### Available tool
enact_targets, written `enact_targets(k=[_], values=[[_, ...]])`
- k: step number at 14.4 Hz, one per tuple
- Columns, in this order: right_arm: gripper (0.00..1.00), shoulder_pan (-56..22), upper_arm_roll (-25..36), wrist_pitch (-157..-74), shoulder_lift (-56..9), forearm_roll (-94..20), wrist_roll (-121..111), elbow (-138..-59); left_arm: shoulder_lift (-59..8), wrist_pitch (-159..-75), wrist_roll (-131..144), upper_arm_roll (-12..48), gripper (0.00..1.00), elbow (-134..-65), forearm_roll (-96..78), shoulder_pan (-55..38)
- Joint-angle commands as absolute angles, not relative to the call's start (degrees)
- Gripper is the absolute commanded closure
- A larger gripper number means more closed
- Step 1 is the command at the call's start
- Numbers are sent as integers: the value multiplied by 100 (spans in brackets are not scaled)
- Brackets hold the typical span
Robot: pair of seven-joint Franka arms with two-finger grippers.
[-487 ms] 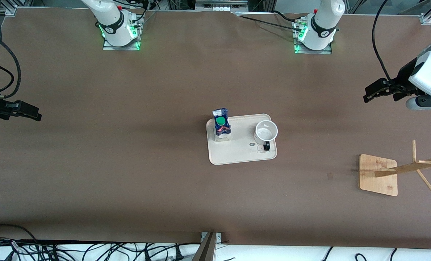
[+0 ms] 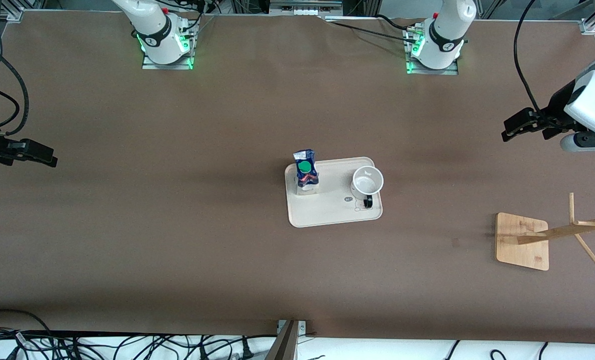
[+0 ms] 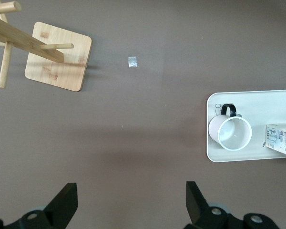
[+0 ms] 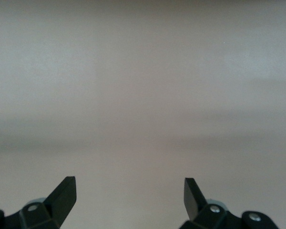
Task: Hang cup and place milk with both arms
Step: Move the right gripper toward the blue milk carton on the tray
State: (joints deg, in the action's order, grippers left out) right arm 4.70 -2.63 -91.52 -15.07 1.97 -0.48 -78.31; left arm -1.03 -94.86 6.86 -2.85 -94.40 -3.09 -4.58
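We judge white ceramic smiley mug (image 2: 367, 181) rigid, fragile: pinch rim, black handle at 6 o'clock. Blue-white gable-top milk carton (image 2: 306, 175) light, crushable: grip sides. Left tool (image 3: 131, 200), right tool (image 4: 130, 195) both spread wide, empty.

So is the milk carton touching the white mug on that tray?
Apart. The front view shows bare tray between the milk and the cup.

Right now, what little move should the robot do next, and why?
Probably the left gripper should start toward the cup. It hangs open over bare table at its own end, nearest the cup and the wooden rack. The cup and milk stand untouched on the tray. The right gripper waits open at its own end.
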Motion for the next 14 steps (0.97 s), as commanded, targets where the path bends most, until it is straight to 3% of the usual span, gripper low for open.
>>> enact_targets(k=[1,6,8,14], values=[[0,510,-316,-9114,-1459,114,61,-7892,-18,-9457,571,-264,0,-9457,-220,-422],[0,449,-343,-8755,-1450,79,-17,-7910,-18,-9457,571,-264,0,-9457,-220,-422],[0,440,-482,-8736,-1459,-559,-149,-7919,-18,-9457,571,-255,0,-9457,-220,-422],[0,-298,-519,-9552,-1906,-923,402,-7910,-18,-9457,571,-255,0,-9457,-220,-422]])
